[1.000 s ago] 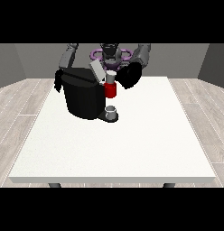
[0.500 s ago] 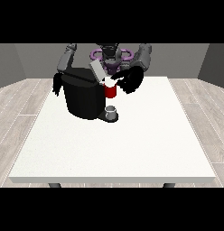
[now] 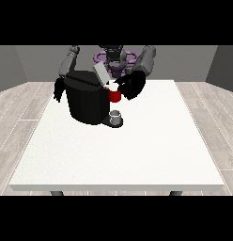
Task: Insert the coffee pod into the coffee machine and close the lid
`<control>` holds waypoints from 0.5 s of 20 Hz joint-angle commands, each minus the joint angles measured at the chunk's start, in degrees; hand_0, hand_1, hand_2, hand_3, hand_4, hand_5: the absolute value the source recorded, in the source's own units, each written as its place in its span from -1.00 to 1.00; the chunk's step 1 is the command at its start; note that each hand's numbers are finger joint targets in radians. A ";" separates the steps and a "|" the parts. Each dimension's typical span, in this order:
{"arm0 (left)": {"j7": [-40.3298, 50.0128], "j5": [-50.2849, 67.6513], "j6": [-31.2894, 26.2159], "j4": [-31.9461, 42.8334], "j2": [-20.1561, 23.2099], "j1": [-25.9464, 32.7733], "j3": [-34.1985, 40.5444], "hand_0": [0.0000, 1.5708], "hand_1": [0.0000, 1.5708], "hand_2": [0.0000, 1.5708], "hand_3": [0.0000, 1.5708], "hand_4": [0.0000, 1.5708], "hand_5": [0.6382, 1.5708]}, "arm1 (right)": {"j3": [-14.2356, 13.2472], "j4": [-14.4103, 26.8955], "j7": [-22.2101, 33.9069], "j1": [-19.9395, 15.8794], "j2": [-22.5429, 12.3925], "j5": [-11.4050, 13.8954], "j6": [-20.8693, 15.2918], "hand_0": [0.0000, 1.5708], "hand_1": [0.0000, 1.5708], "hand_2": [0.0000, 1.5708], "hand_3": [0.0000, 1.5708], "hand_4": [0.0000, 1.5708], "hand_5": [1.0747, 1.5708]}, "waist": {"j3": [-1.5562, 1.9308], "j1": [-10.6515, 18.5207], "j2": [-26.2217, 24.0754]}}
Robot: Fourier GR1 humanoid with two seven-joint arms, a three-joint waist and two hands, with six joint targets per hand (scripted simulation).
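Hovering at the coffee machine (image 3: 90, 101)'s one o'clock corner, the hand at the view's right (image 3: 131, 86) nears the raised lid (image 3: 100, 74); finger states indiscernible; pod visible.

A black coffee machine (image 3: 89, 101) stands far-left on the white table (image 3: 123, 150); the hand at the view's right (image 3: 130, 86) reaches its red thing at the machine (image 3: 114, 95).

The robot hand at the view's right (image 3: 131, 86) reaches inward; the other robot hand (image 3: 58, 89) hangs low.

Single front view, across table (image 3: 113, 155), facing robot (image 3: 113, 59)
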 commanded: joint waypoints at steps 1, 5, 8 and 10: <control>-1.36 0.47 -1.54 -0.20 -0.45 0.13 -0.66 0.75 0.75 0.76 0.60 -0.29 1.00 | -2.39 2.74 0.98 -1.86 -0.15 -1.43 -1.20 -1.00 -1.00 -1.00 -1.00 -0.64 1.00 | -0.01 2.79 -0.69; -7.43 5.31 -0.49 -2.90 -8.80 7.18 0.29 -1.00 -1.00 -1.00 -1.00 -1.00 1.00 | -4.18 5.95 -3.00 2.68 -2.46 -2.97 2.88 -1.00 -1.00 -1.00 -1.00 -0.59 1.00 | -0.01 6.18 -3.44; -9.82 7.13 0.51 -5.67 -13.12 10.42 -0.12 -1.00 -1.00 -1.00 -1.00 -1.00 1.00 | -7.01 9.55 -4.46 3.88 -4.81 -4.34 3.84 -1.00 -1.00 -1.00 -1.00 -0.56 1.00 | -0.01 9.54 -5.57; -9.14 8.43 -4.72 -7.39 -15.69 13.93 -2.21 -1.00 -1.00 -1.00 -1.00 -1.00 1.00 | -8.91 13.88 -6.18 7.60 -4.82 -4.87 3.09 -1.00 -1.00 -1.00 -1.00 -0.72 1.00 | 0.03 14.71 -11.14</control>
